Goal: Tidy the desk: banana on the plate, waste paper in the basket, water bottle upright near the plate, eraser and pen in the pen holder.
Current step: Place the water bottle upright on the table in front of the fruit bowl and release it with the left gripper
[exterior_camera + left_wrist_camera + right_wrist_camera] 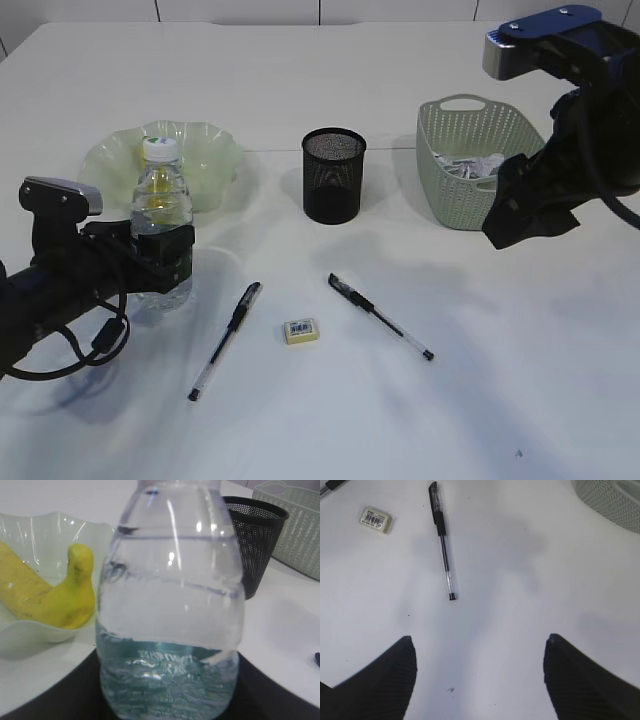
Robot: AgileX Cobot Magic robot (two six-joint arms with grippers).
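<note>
On the left of the white worktop (420, 420), the left pincer (165, 258) is closed around the water bottle (160, 215), which stands upright just in front of the plate (215, 160) (the banana (55, 597) lies on that plate). The right pincer (479, 672) hangs above bare worktop with its jaws spread wide and nothing between them. The mesh pen holder (334, 175) stands mid-worktop, and the basket (455, 165) beside it holds what looks like crumpled waste paper (478, 165), though that is small in view. Two pens (380, 315) (225, 340) and the eraser (301, 330) between them lie flat in front of the pen holder.
</note>
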